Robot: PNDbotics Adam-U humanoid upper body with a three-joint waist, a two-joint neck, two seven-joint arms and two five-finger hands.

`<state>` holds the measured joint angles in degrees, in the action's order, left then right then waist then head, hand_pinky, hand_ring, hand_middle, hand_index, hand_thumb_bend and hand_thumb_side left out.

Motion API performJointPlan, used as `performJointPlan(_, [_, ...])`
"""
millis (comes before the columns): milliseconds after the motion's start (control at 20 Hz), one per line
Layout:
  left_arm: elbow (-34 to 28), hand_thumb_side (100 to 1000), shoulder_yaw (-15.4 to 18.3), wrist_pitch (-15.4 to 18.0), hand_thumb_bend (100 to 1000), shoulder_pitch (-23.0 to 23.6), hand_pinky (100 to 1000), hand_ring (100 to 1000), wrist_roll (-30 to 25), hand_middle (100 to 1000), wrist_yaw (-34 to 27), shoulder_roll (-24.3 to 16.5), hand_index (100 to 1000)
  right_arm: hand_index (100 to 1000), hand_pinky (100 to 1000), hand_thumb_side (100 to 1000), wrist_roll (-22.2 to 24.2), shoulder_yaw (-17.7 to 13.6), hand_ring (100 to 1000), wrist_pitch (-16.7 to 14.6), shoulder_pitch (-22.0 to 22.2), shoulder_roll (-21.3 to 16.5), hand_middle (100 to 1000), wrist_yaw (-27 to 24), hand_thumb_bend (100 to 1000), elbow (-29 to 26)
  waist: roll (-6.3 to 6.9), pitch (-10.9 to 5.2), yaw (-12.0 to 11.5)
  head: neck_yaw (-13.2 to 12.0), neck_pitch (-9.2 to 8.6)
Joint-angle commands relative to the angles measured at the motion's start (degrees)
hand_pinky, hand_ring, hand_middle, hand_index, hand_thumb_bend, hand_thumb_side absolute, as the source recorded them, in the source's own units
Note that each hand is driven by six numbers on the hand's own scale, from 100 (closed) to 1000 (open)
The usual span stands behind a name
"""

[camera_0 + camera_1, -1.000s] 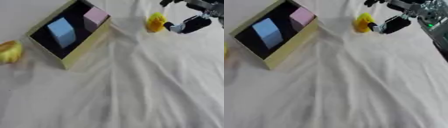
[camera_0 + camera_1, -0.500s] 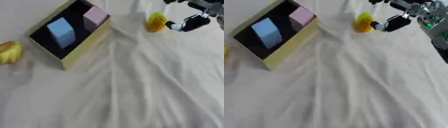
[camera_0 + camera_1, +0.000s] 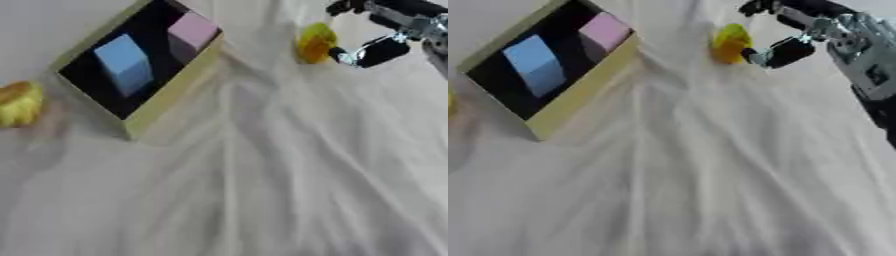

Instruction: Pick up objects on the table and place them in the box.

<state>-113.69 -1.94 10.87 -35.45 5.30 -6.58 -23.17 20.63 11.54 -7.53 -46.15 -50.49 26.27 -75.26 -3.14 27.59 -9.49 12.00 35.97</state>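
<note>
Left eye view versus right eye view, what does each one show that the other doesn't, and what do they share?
Only the left eye view shows the yellow object at the left edge nearly whole; the right eye view catches just a sliver of it. Only the right eye view shows the right forearm running down the right edge. Both show the box holding a blue block and a pink block, the small yellow object on the white cloth, and the right hand open around it, one finger beside it.
</note>
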Motion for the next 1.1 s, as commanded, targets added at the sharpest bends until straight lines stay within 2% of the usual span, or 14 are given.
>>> performJointPlan(50, [-0.9, 651, 0.1, 0.2, 100, -0.9, 650, 687, -0.2, 676, -0.1, -0.9, 791, 912, 906, 303, -0.3, -0.4, 917, -0.5, -1.6, -0.4, 830, 1.4, 256, 1.6, 0.08, -1.09, -0.2, 0.5, -1.36])
performJointPlan(500, [-0.9, 651, 0.0, 0.2, 100, -1.1, 650, 688, -0.2, 678, -0.2, -0.9, 791, 905, 899, 303, -1.5, -0.6, 915, -1.4, -3.2, 1.8, 824, 5.9, 289, 6.2, -0.21, -0.45, -1.0, 1.3, -2.58])
performJointPlan(700, [-0.9, 651, 0.0, 0.2, 100, -1.2, 650, 689, -0.3, 679, -0.3, -0.9, 791, 875, 888, 260, -1.5, -0.6, 900, -1.8, -3.4, 2.4, 787, 8.0, 299, 7.6, -0.24, -0.27, -1.1, 1.4, -2.59])
performJointPlan(850, [-0.9, 651, 0.0, 0.2, 100, -1.1, 650, 689, -0.4, 680, -0.3, -0.9, 791, 851, 877, 155, -1.8, -0.5, 876, -1.9, -3.5, 2.6, 754, 9.1, 224, 7.9, -0.25, -0.26, -1.0, 1.4, -2.37])
performJointPlan(900, [-0.9, 651, 0.0, 0.1, 100, -1.1, 650, 689, -0.4, 680, -0.3, -0.9, 791, 836, 874, 101, -1.9, -0.5, 868, -1.8, -3.5, 2.6, 742, 9.2, 164, 7.8, -0.25, -0.3, -1.0, 1.4, -2.25])
performJointPlan(1000, [-0.9, 651, -0.1, 0.1, 100, -1.1, 650, 689, -0.4, 680, -0.4, -0.9, 791, 811, 866, 100, -2.0, -0.5, 845, -1.7, -3.6, 2.7, 710, 8.8, 100, 7.5, -0.27, -0.38, -0.9, 1.3, -2.09])
performJointPlan(1100, [-0.9, 651, -0.2, 0.1, 100, -1.0, 650, 690, -0.5, 681, -0.4, -0.8, 791, 794, 861, 100, -2.1, -0.3, 828, -1.5, -3.6, 2.7, 686, 8.2, 100, 7.2, -0.27, -0.48, -0.8, 1.3, -1.99])
